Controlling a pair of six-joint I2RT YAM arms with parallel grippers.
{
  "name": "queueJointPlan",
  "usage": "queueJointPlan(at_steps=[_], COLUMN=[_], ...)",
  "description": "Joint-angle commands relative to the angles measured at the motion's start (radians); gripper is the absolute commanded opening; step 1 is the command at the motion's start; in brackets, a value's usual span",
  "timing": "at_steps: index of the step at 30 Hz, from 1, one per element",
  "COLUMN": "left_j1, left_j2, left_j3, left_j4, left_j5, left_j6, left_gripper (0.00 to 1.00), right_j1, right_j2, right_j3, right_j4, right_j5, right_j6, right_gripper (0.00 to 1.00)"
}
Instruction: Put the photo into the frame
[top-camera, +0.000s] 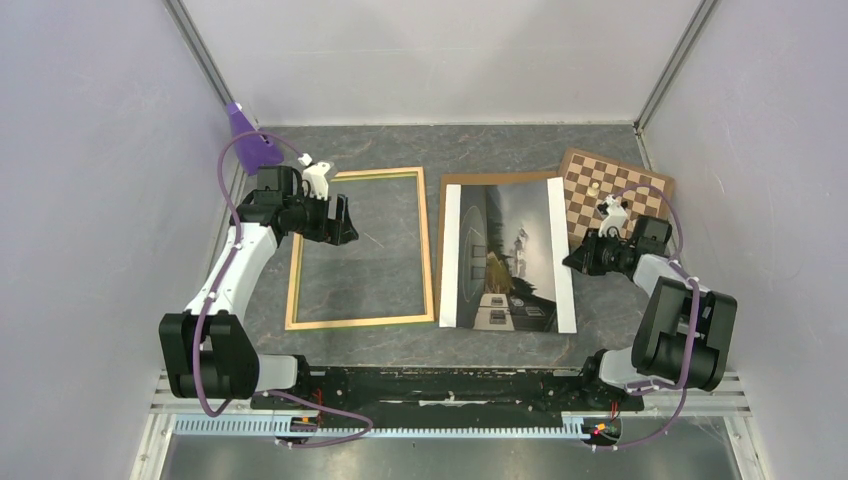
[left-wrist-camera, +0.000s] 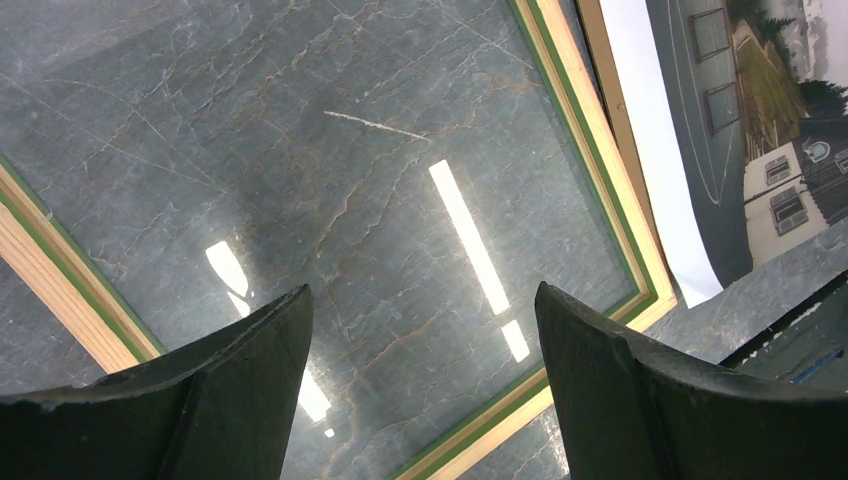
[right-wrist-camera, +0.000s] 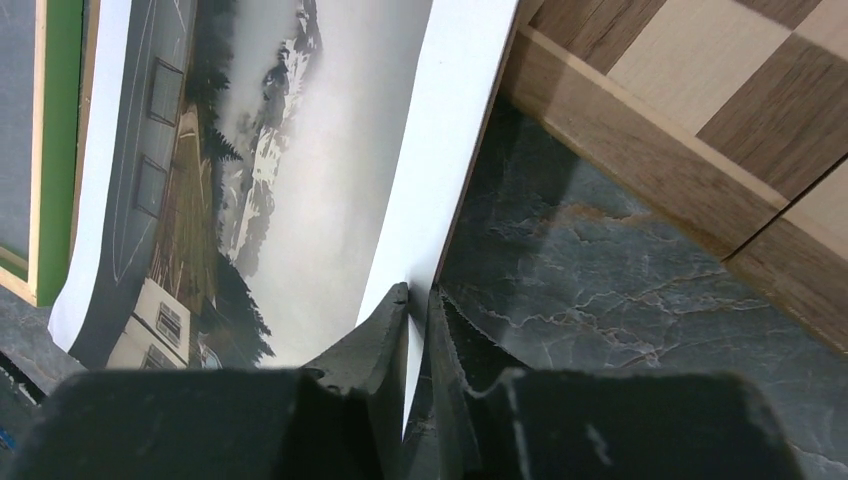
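Observation:
The photo (top-camera: 508, 255) lies face up on a brown panel, right of the frame (top-camera: 428, 245). It shows a dark grey scene with white strips along both long edges. My right gripper (top-camera: 570, 262) is at its right edge. In the right wrist view the right gripper (right-wrist-camera: 418, 292) is shut on the white strip of the photo (right-wrist-camera: 320, 170), which is lifted slightly there. The frame lies flat, its pale wood side up. My left gripper (top-camera: 350, 222) hovers open over the frame's upper left part. In the left wrist view the left gripper (left-wrist-camera: 423, 295) holds nothing, above the table inside the frame (left-wrist-camera: 597, 150).
A brown-and-cream chessboard (top-camera: 615, 190) lies at the back right, close behind my right gripper, and also shows in the right wrist view (right-wrist-camera: 720, 110). The brown hardboard panel (top-camera: 447, 182) sticks out from under the photo. A purple object (top-camera: 245, 130) sits in the back left corner. Grey walls enclose the table.

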Motion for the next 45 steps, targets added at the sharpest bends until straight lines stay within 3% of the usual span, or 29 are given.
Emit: queueJointPlan(at_steps=[1,10,19,25,31,36,45], left_j1=[-0.003,-0.005,-0.039,-0.112,-0.222,-0.334,-0.454], left_j2=[-0.003,0.005,0.057,0.094,0.176,0.256,0.447], left_j3=[0.011,0.03,0.09,0.145,0.27,0.416,0.698], left_j4=[0.025,0.026,0.029,0.099,0.15,0.141,0.056], left_j5=[0.0,0.016,0.056,0.044,-0.102,-0.191,-0.208], left_j6=[-0.018,-0.019,-0.059,-0.21,-0.41,-0.537,-0.823], left_gripper=[0.88,0.88,0.88,0.88,0.87,0.87,0.87], right_j1=[-0.015,-0.029,-0.027,0.002,0.123,0.277,0.567], right_j2=[0.008,-0.022,-0.124,-0.184,-0.257,-0.324,-0.316], right_j3=[0.053,0.092,0.145,0.184,0.24,0.275,0.328], right_j4=[0.005,-0.029,-0.058,-0.065,-0.039,0.001,0.013], right_j5=[-0.026,-0.045,-0.028,-0.014,0.113,0.305,0.581], right_j6=[-0.021,-0.034,-0.048,-0.023,0.04,0.089,0.125], right_gripper=[0.13,0.0,0.0,0.0,0.0,0.0,0.0])
